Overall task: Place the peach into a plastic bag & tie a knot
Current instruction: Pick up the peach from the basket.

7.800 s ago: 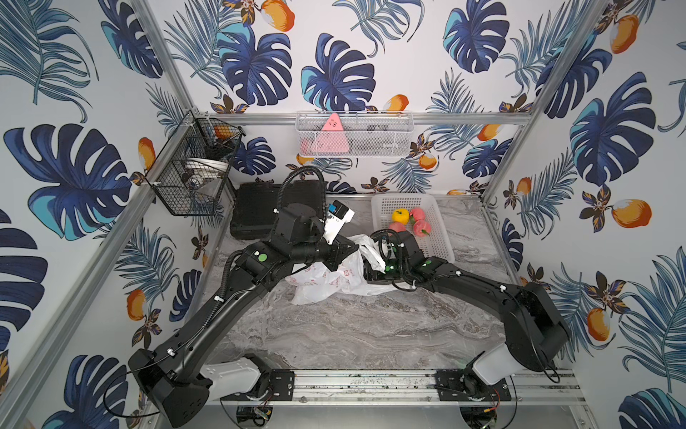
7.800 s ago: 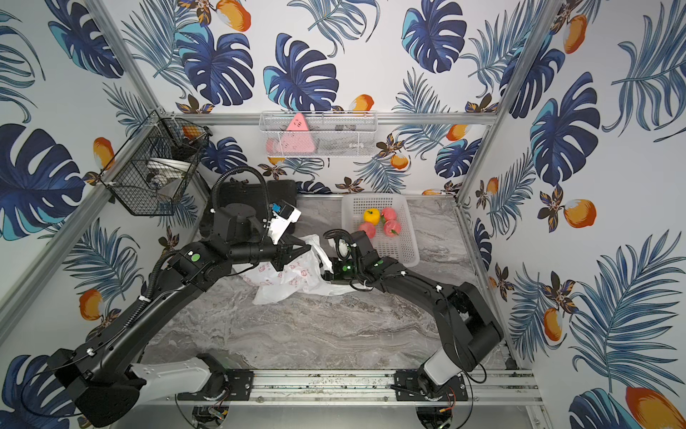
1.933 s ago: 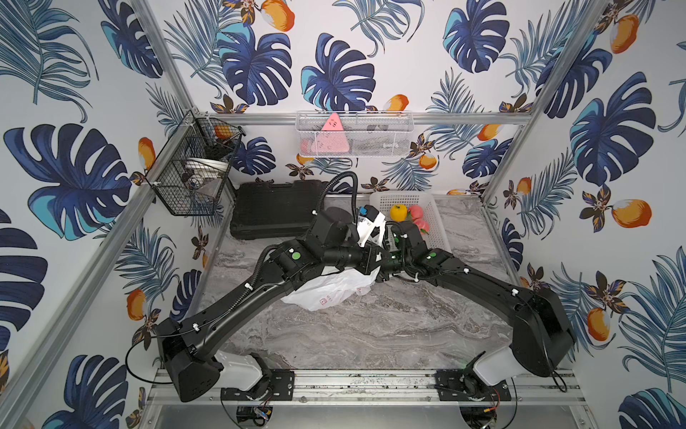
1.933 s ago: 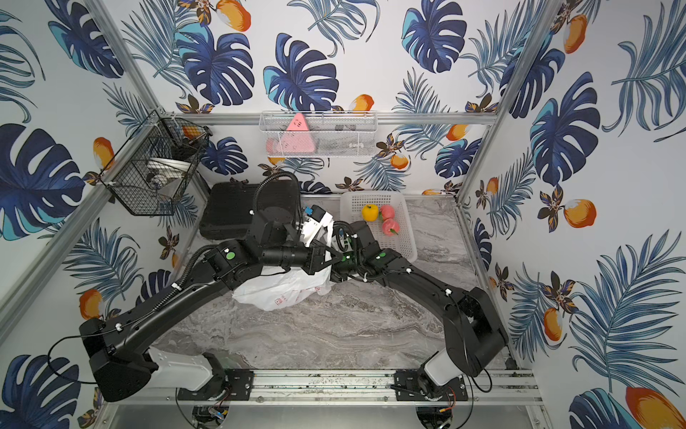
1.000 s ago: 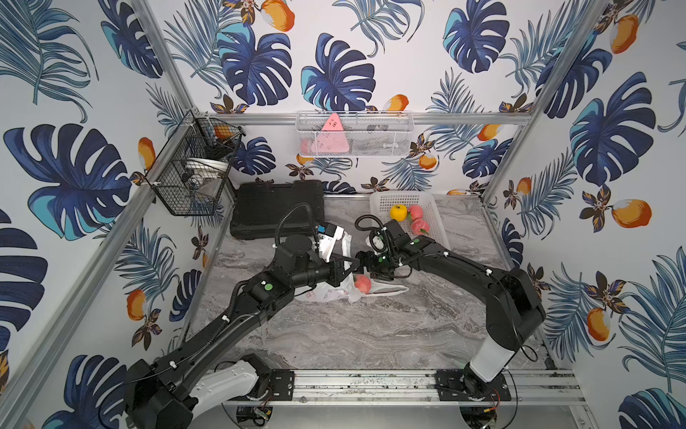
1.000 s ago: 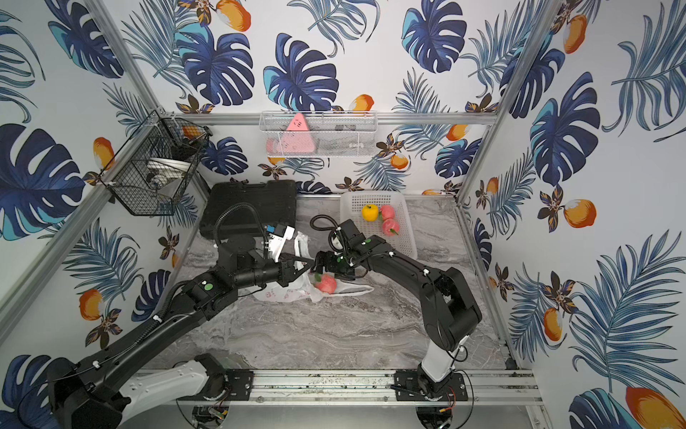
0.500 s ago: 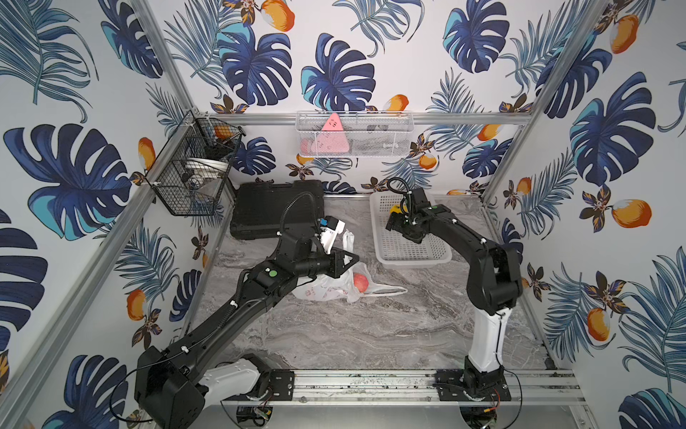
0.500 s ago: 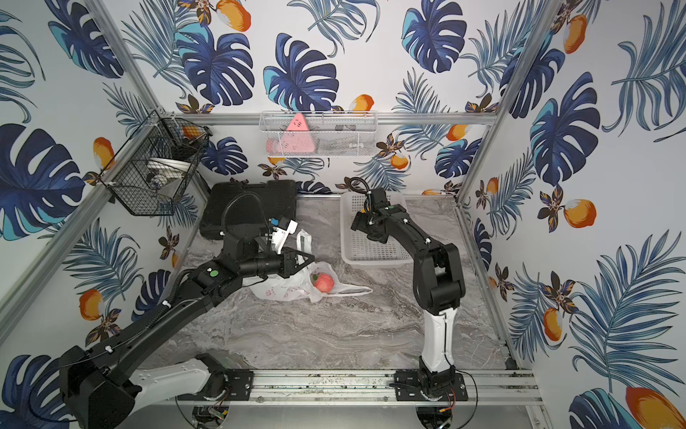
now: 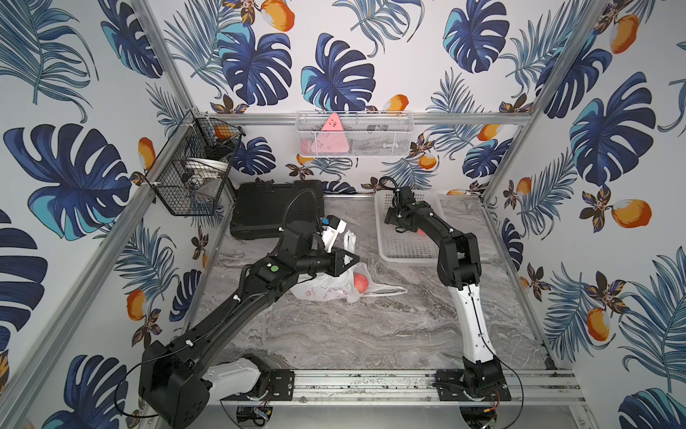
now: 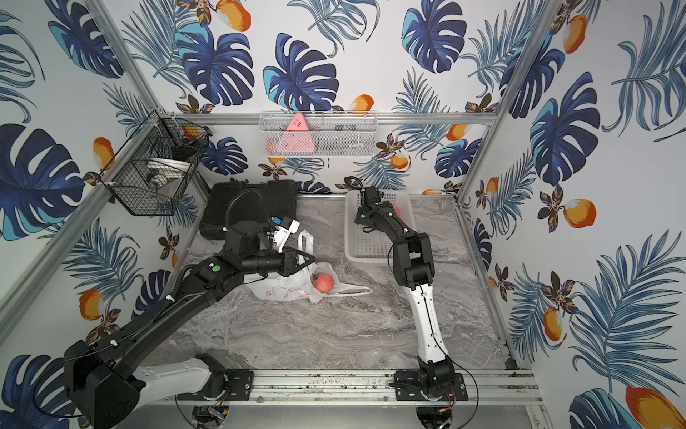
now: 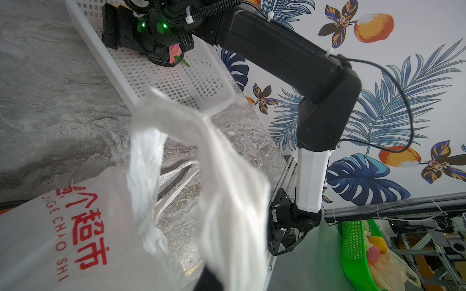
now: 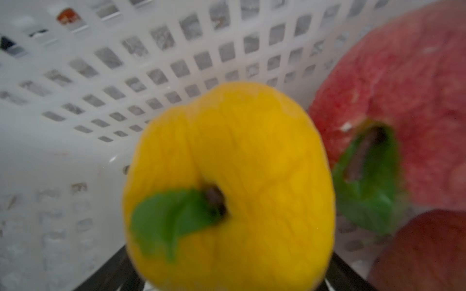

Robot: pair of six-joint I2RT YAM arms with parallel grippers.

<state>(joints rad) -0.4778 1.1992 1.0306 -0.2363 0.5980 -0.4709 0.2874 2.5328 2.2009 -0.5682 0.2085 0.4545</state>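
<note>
The plastic bag (image 9: 323, 291) lies crumpled mid-counter (image 9: 371, 334), thin and milky white with red print. One pink-red peach (image 9: 361, 283) sits inside near its mouth. I count two handles. The upright handle (image 9: 349, 239) is pinched in my left tool (image 9: 350, 258), jaws pressed together on it, and the flat handle (image 9: 386, 291) trails along the counter. My right tool (image 11: 161, 56) hangs in the white basket (image 9: 404, 256), spread wide. Only the right wrist view shows one yellow fruit (image 12: 232, 181) between its fingers, with two pink-red fruits (image 12: 408, 100) beside it. Only the left wrist view shows the print as red characters.
</note>
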